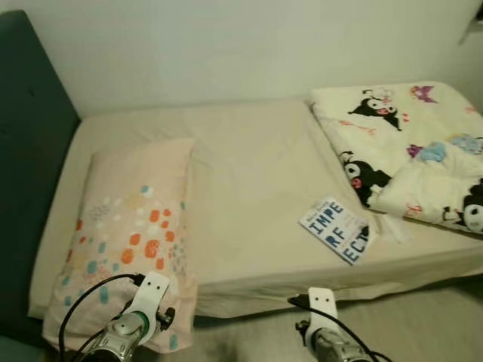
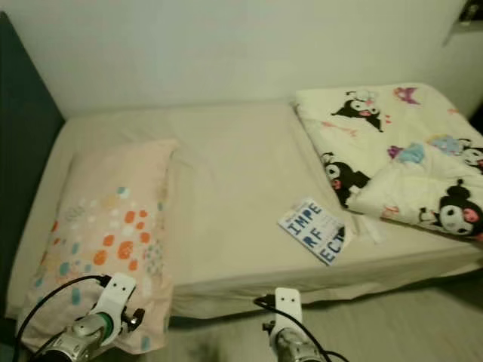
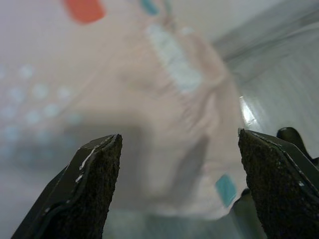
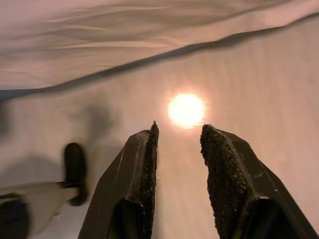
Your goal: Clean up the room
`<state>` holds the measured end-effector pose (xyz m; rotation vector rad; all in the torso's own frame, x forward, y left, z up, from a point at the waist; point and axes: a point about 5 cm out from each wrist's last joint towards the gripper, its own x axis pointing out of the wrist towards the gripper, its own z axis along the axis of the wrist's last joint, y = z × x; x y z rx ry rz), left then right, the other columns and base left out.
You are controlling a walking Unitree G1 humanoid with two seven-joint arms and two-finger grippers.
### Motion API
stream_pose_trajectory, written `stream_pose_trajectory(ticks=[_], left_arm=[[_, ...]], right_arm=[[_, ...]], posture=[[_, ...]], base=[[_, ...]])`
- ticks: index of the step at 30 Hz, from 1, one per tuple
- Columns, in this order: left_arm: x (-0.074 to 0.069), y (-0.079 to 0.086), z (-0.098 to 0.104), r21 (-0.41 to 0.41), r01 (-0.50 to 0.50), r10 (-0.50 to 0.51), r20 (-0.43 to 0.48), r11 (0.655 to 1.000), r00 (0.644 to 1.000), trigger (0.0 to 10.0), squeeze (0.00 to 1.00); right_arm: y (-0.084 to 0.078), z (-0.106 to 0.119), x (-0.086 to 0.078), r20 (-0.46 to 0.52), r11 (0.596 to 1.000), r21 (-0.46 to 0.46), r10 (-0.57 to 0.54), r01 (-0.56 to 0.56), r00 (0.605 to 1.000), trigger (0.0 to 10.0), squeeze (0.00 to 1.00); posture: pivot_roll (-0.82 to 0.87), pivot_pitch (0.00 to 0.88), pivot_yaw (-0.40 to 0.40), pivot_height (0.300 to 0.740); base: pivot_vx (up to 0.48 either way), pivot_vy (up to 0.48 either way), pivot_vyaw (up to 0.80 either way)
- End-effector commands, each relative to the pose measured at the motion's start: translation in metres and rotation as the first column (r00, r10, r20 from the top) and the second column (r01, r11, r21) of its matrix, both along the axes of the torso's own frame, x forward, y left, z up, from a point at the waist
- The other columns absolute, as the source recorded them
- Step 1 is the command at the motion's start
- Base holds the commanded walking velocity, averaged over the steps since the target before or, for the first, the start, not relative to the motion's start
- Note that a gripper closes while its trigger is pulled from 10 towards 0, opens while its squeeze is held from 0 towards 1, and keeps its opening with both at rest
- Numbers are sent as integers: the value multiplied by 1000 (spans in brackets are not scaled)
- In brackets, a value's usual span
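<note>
Pillow (image 1: pixel 128 234) hangs off the bed (image 1: pixel 256 173) edge. Left gripper (image 3: pixel 177 191) is spread wide right by its corner; right gripper (image 4: pixel 178 154) nearly closed, empty. I'd pinch deep into fabric, not the seam.

the two head views look forward and down from above both wrists onto the bed (image 1: pixel 256 188), standing back far enough to take in its whole width, and share nearly the same scene, the right eye's slightly shifted. the left wrist view looks along its wide-apart fingers (image 3: pixel 84 194) at the pillow (image 3: pixel 124 99), very near and blurred. the right wrist view looks along its fingers (image 4: pixel 134 184), a narrow gap between them, at the floor (image 4: pixel 224 74) beside the bed's edge.
</note>
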<state>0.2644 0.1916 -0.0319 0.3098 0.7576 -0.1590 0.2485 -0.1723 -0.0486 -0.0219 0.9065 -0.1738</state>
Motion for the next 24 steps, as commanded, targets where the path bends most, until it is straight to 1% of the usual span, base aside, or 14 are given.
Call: stream_pose_trajectory(ticks=[1, 2, 3, 6, 7, 8, 9, 10, 12, 13, 15, 17, 19, 24], left_arm=[[-1, 3, -1, 16, 17, -17, -12, 1000, 1000, 10000, 0], [0, 2, 0, 18, 23, -23, -10, 1000, 1000, 10000, 0], [1, 1, 1, 24, 29, -29, -10, 999, 1000, 10000, 0], [1, 0, 1, 31, 31, -31, -8, 999, 999, 10000, 0], [2, -1, 1, 43, 35, -34, -5, 998, 999, 10000, 0], [3, -3, 1, 55, 38, -38, -2, 998, 999, 10000, 0], [4, -3, 2, 59, 36, -36, 5, 998, 999, 10000, 0], [4, -3, 2, 59, 36, -36, 5, 998, 999, 10000, 0], [4, -5, 2, 37, 25, -25, 11, 999, 1000, 10000, 0], [4, -5, 2, 37, 25, -25, 11, 999, 1000, 10000, 0], [2, -6, 0, 23, 14, -14, 8, 1000, 1000, 10000, 0], [2, -6, 0, 22, 9, -9, 8, 1000, 1000, 10000, 0], [1, -4, 0, 33, 8, -8, 15, 999, 1000, 10000, 0], [1, -2, 1, 23, -14, 13, 24, 1000, 1000, 10000, 0]], right_arm=[[-10, -3, -6, -19, 1000, -8, -18, 18, 1000, 10000, 0], [-12, -2, -5, -13, 1000, -7, -22, 22, 1000, 10000, 0], [-15, -2, -5, -5, 999, 4, -50, 50, 999, 10000, 0], [-17, -3, -7, 5, 996, 17, -86, 86, 996, 10000, 0], [-15, -5, -10, 0, 995, 35, -97, 97, 995, 10000, 0], [-11, -8, -13, -8, 993, 55, -101, 101, 995, 10000, 0], [-6, -11, -16, -17, 994, 61, -92, 93, 996, 10000, 0], [-6, -11, -16, -17, 994, 61, -92, 93, 996, 10000, 0], [10, -14, -20, -14, 990, 109, -84, 85, 996, 10000, 0], [10, -14, -20, -14, 990, 109, -84, 85, 996, 10000, 0], [18, -17, -23, -16, 989, 132, -61, 62, 998, 10000, 0], [20, -18, -25, -23, 990, 132, -42, 44, 999, 10000, 0], [21, -19, -27, -25, 993, 115, -32, 35, 999, 10000, 0], [21, -18, -26, -19, 995, 99, -1, 3, 1000, 10000, 0]], posture=[[-77, 68, 43, 740], [-77, 68, 43, 740], [-38, 53, 65, 740], [-14, 56, 57, 740], [27, 50, 59, 740], [27, 50, 59, 740], [55, 43, 66, 740], [55, 43, 66, 740], [83, 45, 76, 740], [83, 45, 76, 740], [105, 50, 65, 740], [105, 50, 65, 740], [78, 27, 60, 740], [75, 38, 56, 740]], base=[[0, 0, 0], [0, 0, 0], [0, 0, 0], [0, 0, 0], [0, 0, 0], [0, 0, 0], [0, 0, 0], [0, 0, 0], [0, 0, 0], [0, 0, 0], [0, 0, 0], [0, 0, 0], [0, 0, 0], [0, 0, 0]])
